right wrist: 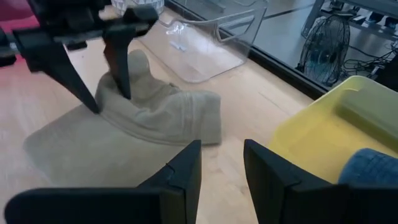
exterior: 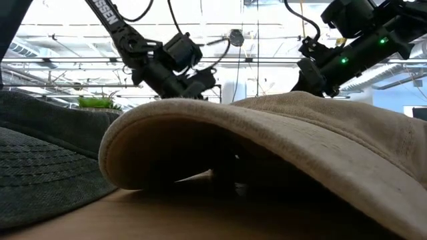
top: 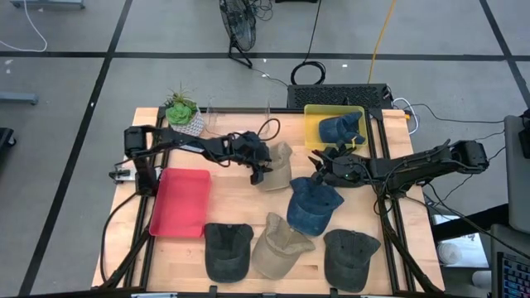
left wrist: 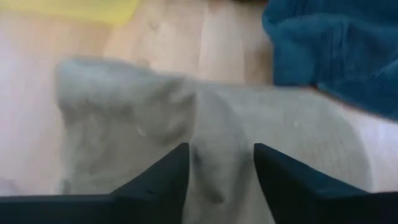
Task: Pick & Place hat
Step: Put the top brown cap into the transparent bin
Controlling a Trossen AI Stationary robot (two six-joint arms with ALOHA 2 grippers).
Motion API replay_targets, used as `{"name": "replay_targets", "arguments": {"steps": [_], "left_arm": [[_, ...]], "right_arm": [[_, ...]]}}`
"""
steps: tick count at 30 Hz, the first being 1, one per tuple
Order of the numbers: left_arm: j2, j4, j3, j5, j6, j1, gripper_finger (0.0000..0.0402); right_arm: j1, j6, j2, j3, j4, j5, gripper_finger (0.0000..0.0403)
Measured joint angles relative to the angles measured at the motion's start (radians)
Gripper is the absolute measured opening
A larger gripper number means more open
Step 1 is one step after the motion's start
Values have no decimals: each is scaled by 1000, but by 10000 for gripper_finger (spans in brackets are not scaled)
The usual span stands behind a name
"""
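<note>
I am closing the left gripper point(right wrist: 106, 81), its spread fingers straddling a fold of the tan hat point(top: 277, 165) lying mid-worktop beside the blue hat point(top: 313, 204), while the right gripper point(top: 323, 165) is waiting parted nearby; next comes a firm pinch, then lifting.

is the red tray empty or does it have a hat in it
Empty. In the high view the red tray shows only bare red floor; the nearest hats, the dark cap and the tan hat, lie on the table outside it.
</note>
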Motion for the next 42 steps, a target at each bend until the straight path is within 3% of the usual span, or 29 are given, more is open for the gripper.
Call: {"name": "replay_targets", "arguments": {"steps": [12,25,38,42], "left_arm": [[-9,19,1,6,9,18,13],[-66,-36,1,113,19,14,10],[-326,-224,1,101,119,-33,6],[-426,-292,1,26,168,-34,10]], "right_arm": [[0,-15,0,0,-5,-14,100],[0,-19,0,0,-5,-14,100],[4,-16,0,0,3,-15,100],[4,-15,0,0,3,-17,100]]}}
